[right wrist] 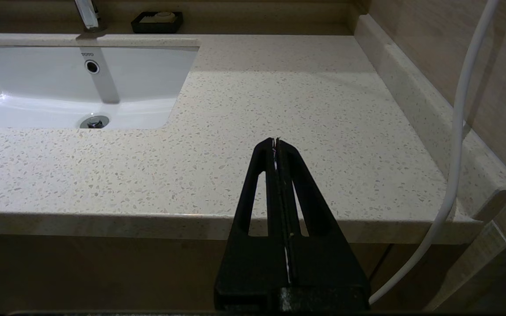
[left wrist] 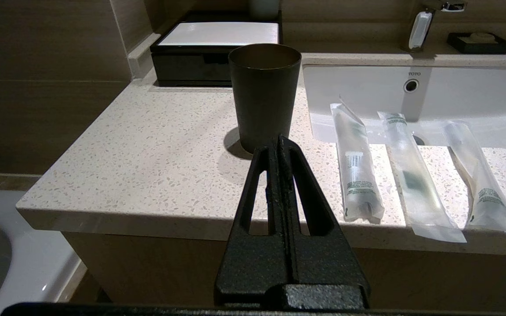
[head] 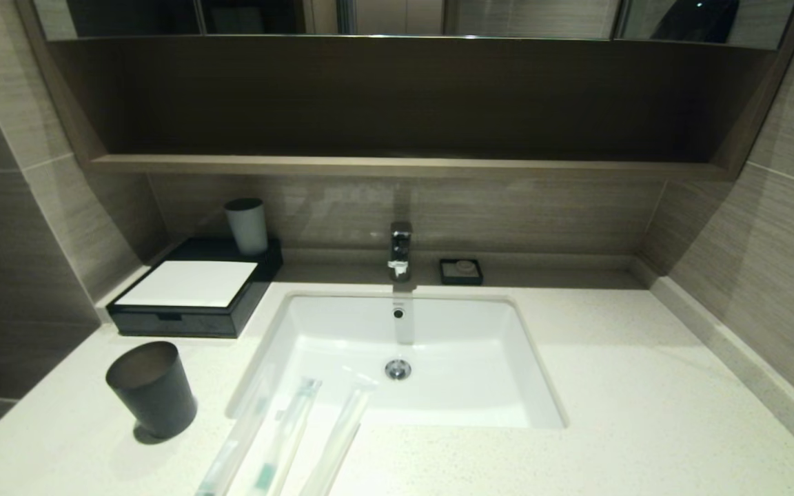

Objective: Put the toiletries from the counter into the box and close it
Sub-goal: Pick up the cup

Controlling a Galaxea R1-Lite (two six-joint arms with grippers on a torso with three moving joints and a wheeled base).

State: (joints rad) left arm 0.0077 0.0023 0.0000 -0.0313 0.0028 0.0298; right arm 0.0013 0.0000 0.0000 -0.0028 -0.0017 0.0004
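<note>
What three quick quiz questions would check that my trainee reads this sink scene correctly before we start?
1. True or false: the box drawer is shut.
2. How many toiletries lie on the counter?
A. two
B. three
C. four
3. What stands on the counter between the box and the packets in the head view?

Key
1. True: the drawer front sits flush.
2. B: three wrapped packets lie side by side at the front edge, their far ends over the sink rim.
3. The dark cup.

Both the left tool and the right tool are shut, short of the counter.
</note>
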